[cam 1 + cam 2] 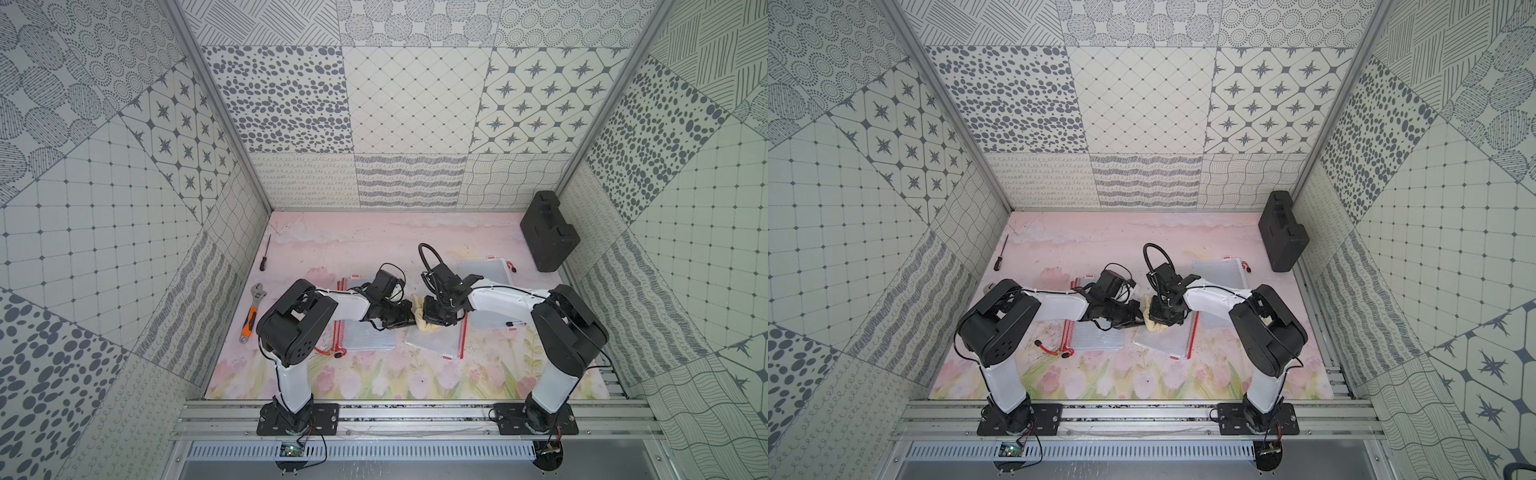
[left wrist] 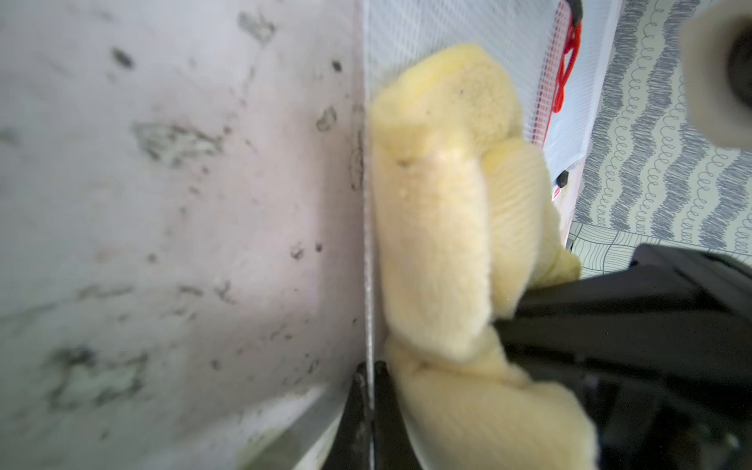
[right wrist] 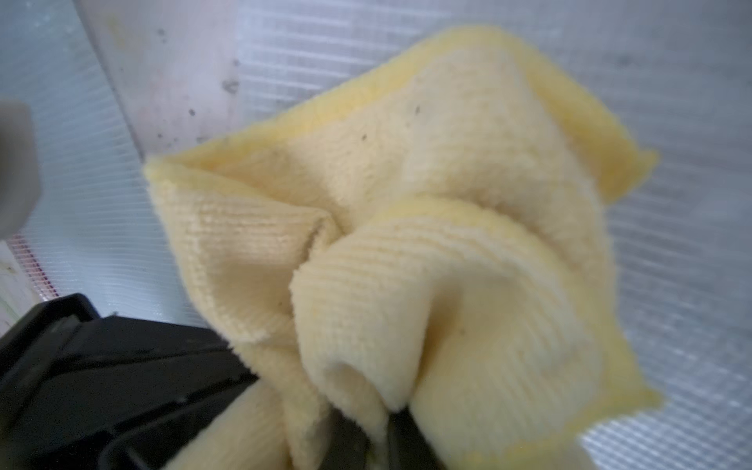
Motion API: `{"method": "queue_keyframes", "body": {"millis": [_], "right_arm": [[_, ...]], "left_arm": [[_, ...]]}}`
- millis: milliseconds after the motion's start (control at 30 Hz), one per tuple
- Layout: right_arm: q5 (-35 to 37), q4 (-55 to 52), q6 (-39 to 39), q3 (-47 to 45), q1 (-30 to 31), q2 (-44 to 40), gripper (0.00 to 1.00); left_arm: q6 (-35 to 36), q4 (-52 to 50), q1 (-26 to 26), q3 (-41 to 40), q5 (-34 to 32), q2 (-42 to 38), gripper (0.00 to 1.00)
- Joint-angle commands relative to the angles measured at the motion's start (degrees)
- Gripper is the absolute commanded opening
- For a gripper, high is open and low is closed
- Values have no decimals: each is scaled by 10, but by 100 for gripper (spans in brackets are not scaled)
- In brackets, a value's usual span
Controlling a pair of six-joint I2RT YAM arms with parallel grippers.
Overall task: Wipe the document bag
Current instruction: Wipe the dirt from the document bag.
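A translucent mesh document bag [image 1: 432, 343] with a red zipper lies tilted on the pink floral mat in both top views [image 1: 1163, 345]. My left gripper [image 1: 409, 321] is shut on the bag's thin near edge, as the left wrist view shows [image 2: 370, 390]. A crumpled yellow cloth [image 1: 424, 324] rests on the bag's upper left corner. My right gripper [image 1: 433, 319] is shut on the cloth, whose folds bunch between the jaws [image 3: 378, 439]. The cloth [image 3: 407, 244] covers much of the mesh [image 3: 671, 285] below it. The two grippers sit almost touching.
A second document bag [image 1: 368, 334] lies under my left arm and a third [image 1: 484, 270] behind my right arm. An orange-handled wrench [image 1: 251, 311] and a screwdriver [image 1: 265, 253] lie at the left. A black case [image 1: 548, 230] leans in the back right corner.
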Motion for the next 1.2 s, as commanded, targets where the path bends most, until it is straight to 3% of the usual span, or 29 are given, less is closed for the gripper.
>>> {"method": "queue_keyframes", "body": {"millis": [0, 133, 367, 500, 567, 700, 933, 1033, 1167], "right_arm": [[48, -67, -25, -77, -68, -60, 0], [51, -82, -30, -78, -70, -82, 0], [44, -72, -1, 80, 67, 35, 0], [0, -45, 8, 126, 101, 75, 0], [-22, -18, 17, 112, 101, 78, 0], [9, -44, 6, 60, 77, 61, 0], [33, -67, -28, -91, -56, -59, 0], [23, -74, -28, -68, -50, -56, 0], [19, -67, -8, 27, 31, 13, 0]], "left_arm": [[1, -168, 12, -15, -176, 21, 0], [-8, -172, 14, -10, -183, 21, 0], [-101, -109, 14, -38, -207, -37, 0], [-148, -103, 14, -40, -234, -36, 0], [-164, -98, 13, -43, -243, -36, 0], [-173, -92, 14, -50, -251, -44, 0], [-172, -92, 15, -64, -268, -50, 0], [-178, -84, 12, -68, -274, -47, 0], [-183, -81, 10, -73, -288, -50, 0]]}}
